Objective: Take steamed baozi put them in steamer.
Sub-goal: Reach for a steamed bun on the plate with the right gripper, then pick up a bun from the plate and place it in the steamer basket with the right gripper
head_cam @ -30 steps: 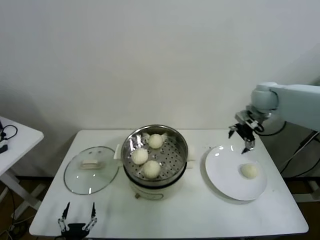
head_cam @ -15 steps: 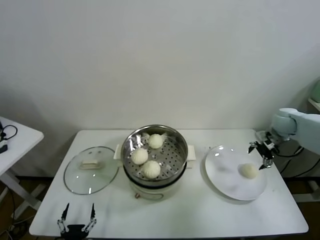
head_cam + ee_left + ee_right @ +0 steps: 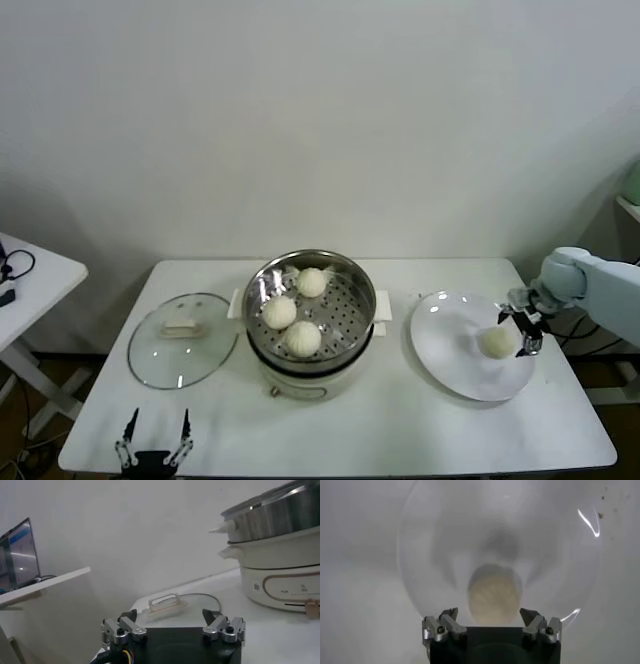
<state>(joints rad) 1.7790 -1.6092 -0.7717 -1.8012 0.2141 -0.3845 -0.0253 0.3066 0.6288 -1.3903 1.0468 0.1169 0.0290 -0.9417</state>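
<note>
Plain white wall (image 3: 320, 120) behind a white table (image 3: 400, 420); side desk (image 3: 30, 275) left.

A glass lid (image 3: 183, 339) lies flat near the white counter's (image 3: 340, 430) left edge, while a white plate (image 3: 455, 350) rests toward its right edge, before a bare wall (image 3: 320, 120).
</note>
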